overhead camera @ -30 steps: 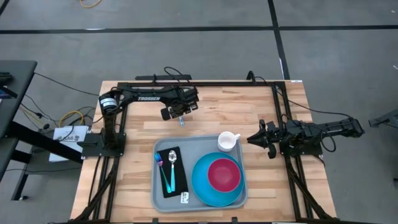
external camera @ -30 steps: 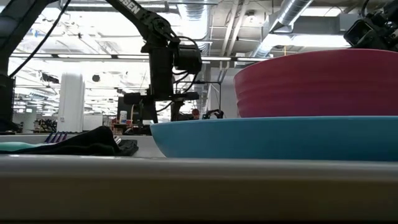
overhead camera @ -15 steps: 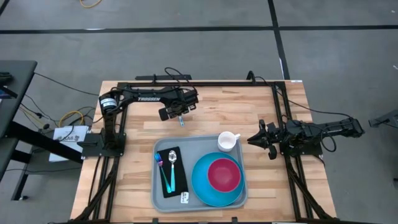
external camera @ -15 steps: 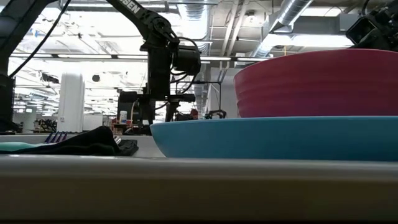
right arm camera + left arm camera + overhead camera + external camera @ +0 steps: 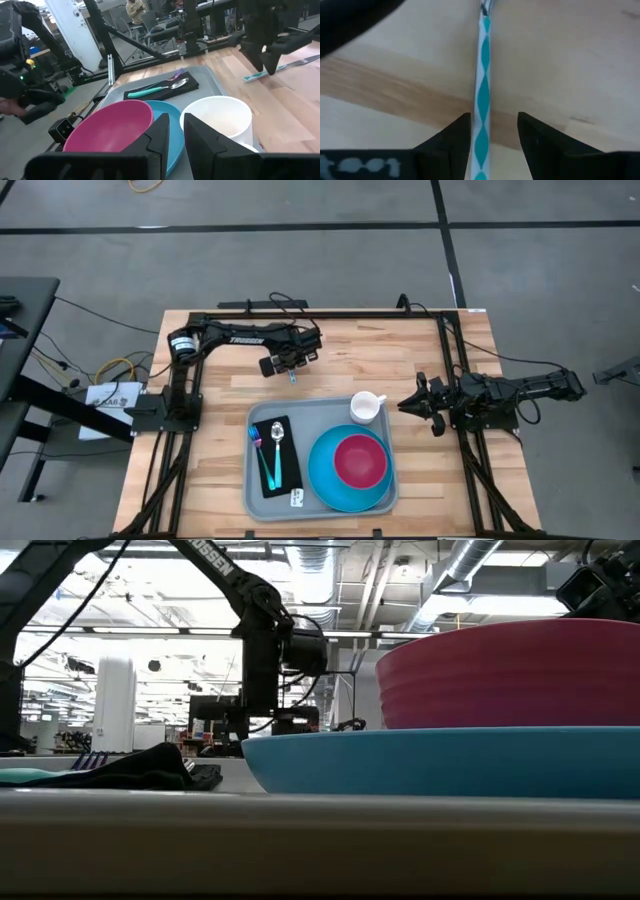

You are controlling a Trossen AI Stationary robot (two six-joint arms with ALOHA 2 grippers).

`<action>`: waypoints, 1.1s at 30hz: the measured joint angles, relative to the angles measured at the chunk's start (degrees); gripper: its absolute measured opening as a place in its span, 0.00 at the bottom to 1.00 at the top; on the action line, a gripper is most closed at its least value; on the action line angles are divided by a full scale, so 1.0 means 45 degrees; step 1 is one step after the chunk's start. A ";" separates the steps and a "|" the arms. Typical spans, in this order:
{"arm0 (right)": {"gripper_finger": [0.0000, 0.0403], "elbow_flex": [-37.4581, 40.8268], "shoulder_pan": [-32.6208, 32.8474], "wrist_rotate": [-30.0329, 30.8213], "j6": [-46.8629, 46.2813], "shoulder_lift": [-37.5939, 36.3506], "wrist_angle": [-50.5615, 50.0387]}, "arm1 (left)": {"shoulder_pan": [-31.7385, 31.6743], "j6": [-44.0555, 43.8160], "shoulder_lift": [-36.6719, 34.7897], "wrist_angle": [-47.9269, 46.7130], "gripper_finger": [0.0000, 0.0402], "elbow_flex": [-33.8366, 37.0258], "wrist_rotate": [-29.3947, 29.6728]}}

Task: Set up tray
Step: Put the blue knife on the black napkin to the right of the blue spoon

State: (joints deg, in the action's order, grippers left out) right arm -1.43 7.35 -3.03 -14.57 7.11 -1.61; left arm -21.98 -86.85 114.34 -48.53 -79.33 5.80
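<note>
The grey-blue tray (image 5: 254,492) lies at the table's near middle. On it are a round blue plate (image 5: 325,478) with a pink bowl (image 5: 360,460), a white cup (image 5: 367,407) and a black napkin (image 5: 288,472) with a fork and a spoon (image 5: 270,448). A teal-and-white-handled knife (image 5: 483,100) lies flat on the bare wood beyond the tray and also shows in the high view (image 5: 292,377). My left gripper (image 5: 291,364) is open, pointing down, with a finger on either side of the handle, not touching it. My right gripper (image 5: 403,403) waits slightly open at the tray's right.
The black frame rails (image 5: 320,315) run along the table's far edge and both sides. Bare wood (image 5: 220,410) lies left of the tray and beyond it. In the right wrist view, people and workbenches show in the room behind (image 5: 135,10).
My left gripper has gone down toward the knife on the wood, staying open. The knife has kept its place. My right arm has kept still.
</note>
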 joint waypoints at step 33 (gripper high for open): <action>0.13 0.0000 0.0000 0.0028 -0.0005 0.0000 -0.0004 | 0.0264 0.1400 0.0823 -0.0954 0.05 -0.0707 -0.0457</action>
State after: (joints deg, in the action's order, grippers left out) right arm -1.43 7.35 -2.90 -14.59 7.11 -1.63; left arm -20.79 -80.55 118.04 -52.82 -82.51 3.74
